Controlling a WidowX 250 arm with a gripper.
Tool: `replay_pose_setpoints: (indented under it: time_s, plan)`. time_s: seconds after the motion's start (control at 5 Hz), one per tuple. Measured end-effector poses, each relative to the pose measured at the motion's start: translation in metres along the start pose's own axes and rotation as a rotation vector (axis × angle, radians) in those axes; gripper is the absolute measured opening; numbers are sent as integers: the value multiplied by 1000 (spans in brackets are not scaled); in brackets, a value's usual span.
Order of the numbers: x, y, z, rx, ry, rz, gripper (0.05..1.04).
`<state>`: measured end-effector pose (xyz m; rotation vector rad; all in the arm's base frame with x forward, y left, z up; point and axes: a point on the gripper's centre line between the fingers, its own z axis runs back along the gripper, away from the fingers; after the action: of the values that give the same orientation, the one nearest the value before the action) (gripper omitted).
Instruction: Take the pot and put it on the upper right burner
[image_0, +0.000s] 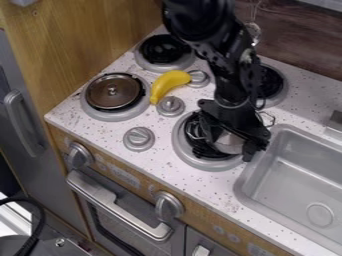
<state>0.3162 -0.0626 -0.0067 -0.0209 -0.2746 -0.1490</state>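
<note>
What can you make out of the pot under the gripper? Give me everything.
The pot looks like shiny silvery metal. It sits at or just over the lower right burner, beside the sink. A smooth, pale, curved part shows right by the gripper, and thin wire-like loops stand out to either side, possibly its handles. The gripper covers much of the rest, so I can't tell its full shape, its tilt, its contents, or whether it is gripped or bears on the burner.

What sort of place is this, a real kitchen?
Probably a toy kitchen: small burners with knobs set on the counter, a plain sink, and a yellow banana.
</note>
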Motion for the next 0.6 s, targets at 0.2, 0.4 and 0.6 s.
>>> replay_pose_setpoints:
  time_s: [0.2, 0.4, 0.6]
  plan:
    - [6, -5, -11, -3, 3, -4, 998]
    - [8, -9, -20, -4, 6, -16, 998]
    - [9, -19, -31, -1, 9, -31, 998]
